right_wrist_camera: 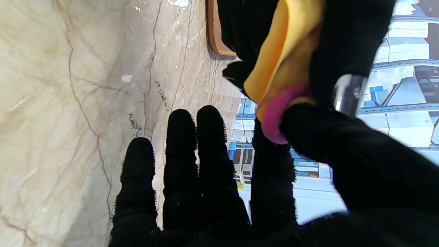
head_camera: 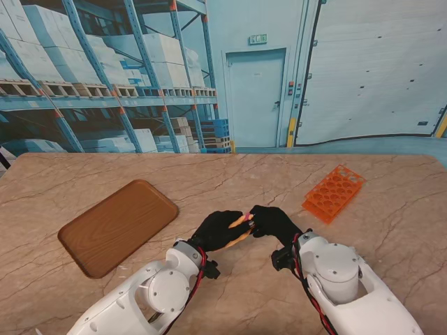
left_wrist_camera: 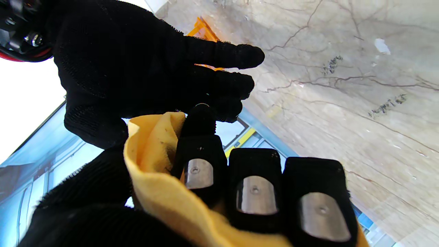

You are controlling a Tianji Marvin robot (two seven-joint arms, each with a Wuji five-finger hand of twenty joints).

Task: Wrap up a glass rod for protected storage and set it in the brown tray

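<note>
Both black-gloved hands meet above the middle of the table, nearer to me. My left hand (head_camera: 221, 231) is shut on a yellow cloth (head_camera: 242, 222) rolled around the glass rod. The cloth (left_wrist_camera: 154, 171) bulges between the left fingers (left_wrist_camera: 255, 192). My right hand (head_camera: 274, 222) pinches the bundle's end with thumb and index, its other fingers (right_wrist_camera: 192, 164) stretched out. A pink band (right_wrist_camera: 274, 118) rings that end of the cloth (right_wrist_camera: 277, 61). A clear rod end (right_wrist_camera: 346, 92) sticks out beside it. The brown tray (head_camera: 115, 227) lies empty to the left.
An orange test-tube rack (head_camera: 334, 192) lies flat on the marble table, to the right and farther from me. The tray's edge (right_wrist_camera: 216, 31) shows past the bundle in the right wrist view. A warehouse backdrop stands behind the table's far edge.
</note>
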